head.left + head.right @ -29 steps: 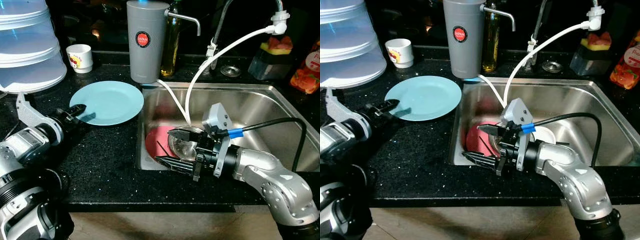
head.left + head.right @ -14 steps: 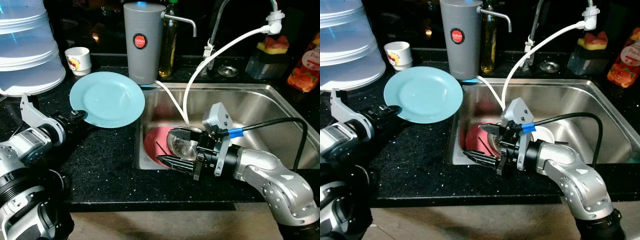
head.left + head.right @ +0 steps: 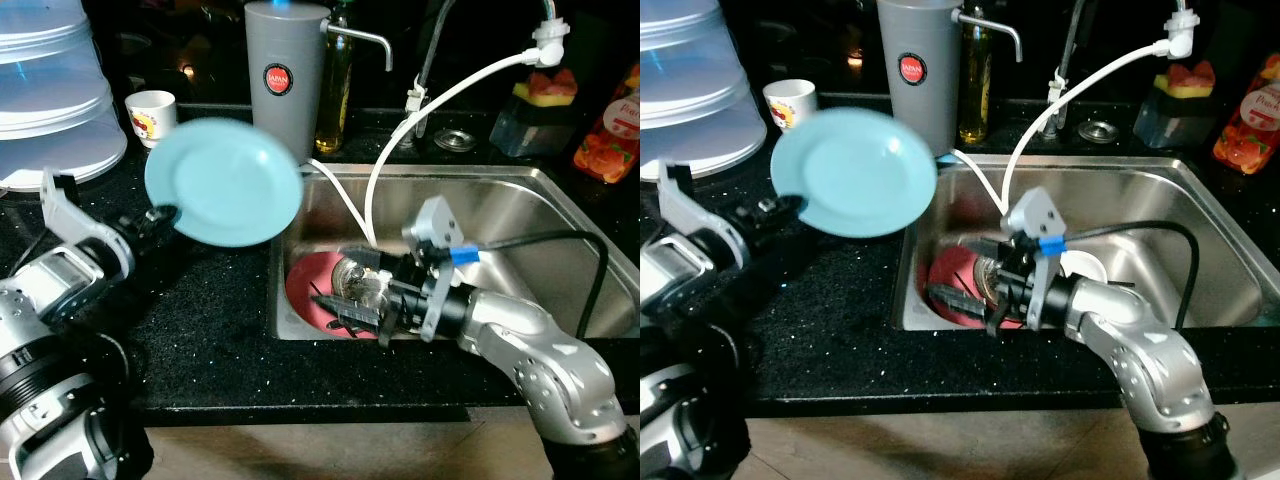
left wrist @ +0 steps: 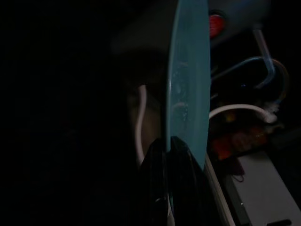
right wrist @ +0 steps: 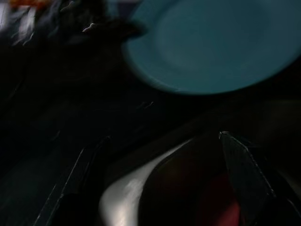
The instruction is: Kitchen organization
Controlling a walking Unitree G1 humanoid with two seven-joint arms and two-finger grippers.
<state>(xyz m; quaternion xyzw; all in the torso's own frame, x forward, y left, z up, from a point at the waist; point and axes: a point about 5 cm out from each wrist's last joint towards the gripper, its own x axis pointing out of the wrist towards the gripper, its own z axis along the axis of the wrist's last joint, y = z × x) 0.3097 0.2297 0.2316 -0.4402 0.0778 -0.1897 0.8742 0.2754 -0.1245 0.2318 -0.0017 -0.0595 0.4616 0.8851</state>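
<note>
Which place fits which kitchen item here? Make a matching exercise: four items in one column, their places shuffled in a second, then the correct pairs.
Items
1. blue plate
2. red plate
3. small white cup
4. grey canister

Places
A. lying in the sink
B. on the counter beside the clear stacked containers
C. gripped at its edge by the left gripper, lifted and tilted
D. standing behind the sink's left corner

Pairs: 1-C, 2-A, 3-B, 4-D

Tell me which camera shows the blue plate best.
The right eye view: the blue plate shows whole, tilted, held at its rim by the left gripper. Left wrist sees it edge-on; right wrist catches a dim, blurred part.
</note>
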